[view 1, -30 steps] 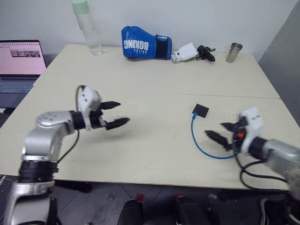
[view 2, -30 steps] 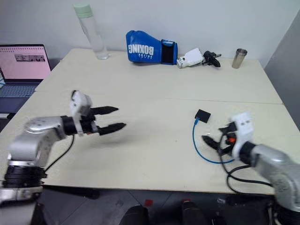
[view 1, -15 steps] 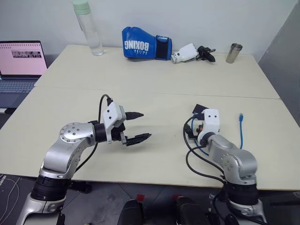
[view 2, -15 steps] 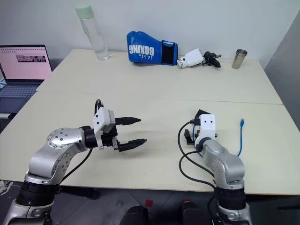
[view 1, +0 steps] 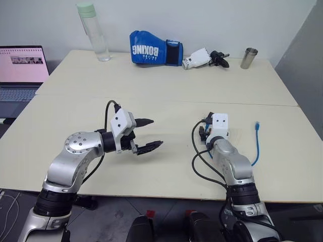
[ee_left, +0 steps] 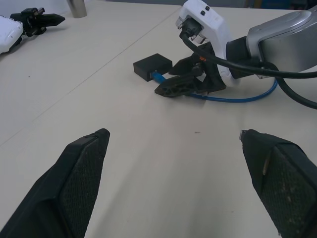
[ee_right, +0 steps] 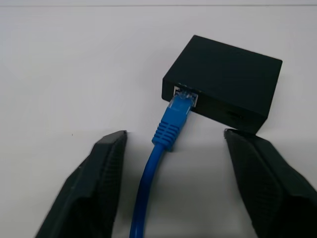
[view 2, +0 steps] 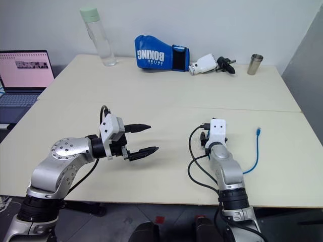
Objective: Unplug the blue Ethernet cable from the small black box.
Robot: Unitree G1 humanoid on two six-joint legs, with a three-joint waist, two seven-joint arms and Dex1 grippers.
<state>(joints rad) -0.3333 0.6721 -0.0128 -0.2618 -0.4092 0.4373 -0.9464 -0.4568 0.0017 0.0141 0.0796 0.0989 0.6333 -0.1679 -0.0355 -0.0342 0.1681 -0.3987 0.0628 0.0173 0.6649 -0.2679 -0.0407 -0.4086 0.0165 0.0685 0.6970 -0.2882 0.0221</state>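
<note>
On the beige table (view 1: 166,85), our right gripper (ee_right: 173,148) has swung in from the edge to the box (ee_right: 225,89), fingers spread either side of the cable (ee_right: 171,121), still plugged in, touching nothing. Our left gripper (view 1: 149,135) hangs wide open, empty.

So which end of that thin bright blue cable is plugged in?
The end beside the right gripper, in the small black box; the blue cable's other end lies loose.

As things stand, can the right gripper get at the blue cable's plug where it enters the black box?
Probably yes. The right gripper is open, its fingers either side of the blue Ethernet cable just short of the small black box, with nothing between them.
</note>
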